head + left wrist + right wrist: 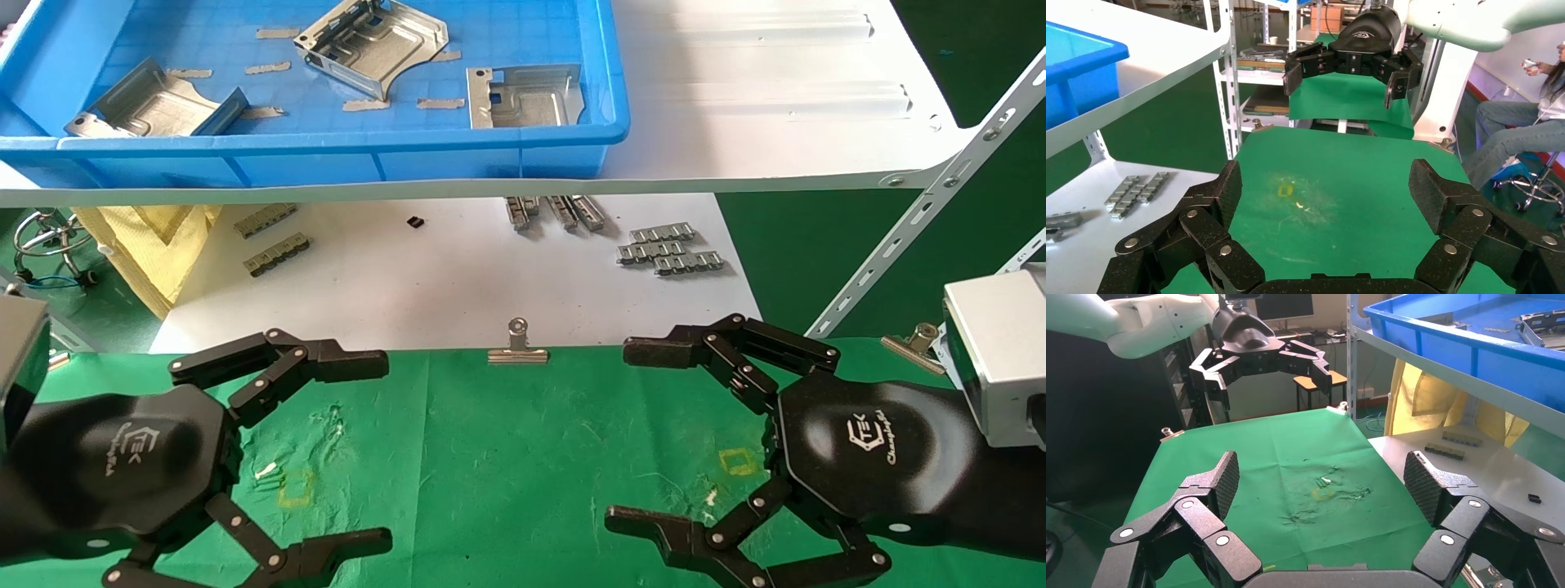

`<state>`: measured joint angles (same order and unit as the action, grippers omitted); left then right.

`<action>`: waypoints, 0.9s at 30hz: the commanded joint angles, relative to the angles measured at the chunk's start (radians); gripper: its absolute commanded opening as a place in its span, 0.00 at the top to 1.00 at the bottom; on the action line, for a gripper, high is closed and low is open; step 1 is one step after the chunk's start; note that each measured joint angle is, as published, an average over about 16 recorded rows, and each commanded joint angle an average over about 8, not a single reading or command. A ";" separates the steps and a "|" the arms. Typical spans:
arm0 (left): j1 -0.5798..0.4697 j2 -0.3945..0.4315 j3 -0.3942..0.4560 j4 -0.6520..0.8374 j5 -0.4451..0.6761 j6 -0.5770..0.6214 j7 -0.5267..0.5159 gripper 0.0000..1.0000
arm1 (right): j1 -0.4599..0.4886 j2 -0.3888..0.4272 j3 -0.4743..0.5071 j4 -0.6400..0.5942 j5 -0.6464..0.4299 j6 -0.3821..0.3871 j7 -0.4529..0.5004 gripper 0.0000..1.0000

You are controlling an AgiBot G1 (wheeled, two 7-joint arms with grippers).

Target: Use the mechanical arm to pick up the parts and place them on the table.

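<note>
Hovering over the green-clothed table (507, 457), both hands facing each other across a bare stretch of cloth. Left hand (384, 449) spreading its jointed black fingers (327, 359) wide, holding nothing. Right hand (617, 433) likewise splaying wide, its fingers (678, 351) gripping nothing, silver wrist box (993, 359) trailing behind it.

Lying well apart from both hands, three stamped sheet-metal parts: one (151, 106) at the left of the blue tray (490, 155), one (372, 41) tilted near the middle, one (523, 96) flat toward the tray's right. Sitting on the white shelf board (776, 98), that tray, above and beyond the table.

Resting below the shelf on a white sheet (441, 278): small grey ribbed strips (670, 249). Clamping the cloth's far edge, a silver binder clip (517, 343), between the two hands. Showing on the cloth, a small yellow square mark (739, 461) just beside the right hand.
</note>
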<state>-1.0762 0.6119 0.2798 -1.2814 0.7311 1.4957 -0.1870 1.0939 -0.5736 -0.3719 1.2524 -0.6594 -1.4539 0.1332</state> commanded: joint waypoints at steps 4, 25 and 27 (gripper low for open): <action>0.000 0.000 0.000 0.000 0.000 0.000 0.000 0.00 | 0.000 0.000 0.000 0.000 0.000 0.000 0.000 1.00; 0.000 0.000 0.000 0.000 0.000 0.000 0.000 0.00 | 0.000 0.000 0.000 0.000 0.000 0.000 0.000 1.00; 0.000 0.000 0.000 0.000 0.000 0.000 0.000 0.00 | 0.000 0.000 0.000 0.000 0.000 0.000 0.000 1.00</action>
<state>-1.0762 0.6119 0.2798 -1.2814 0.7311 1.4957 -0.1870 1.0939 -0.5736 -0.3719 1.2525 -0.6594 -1.4539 0.1332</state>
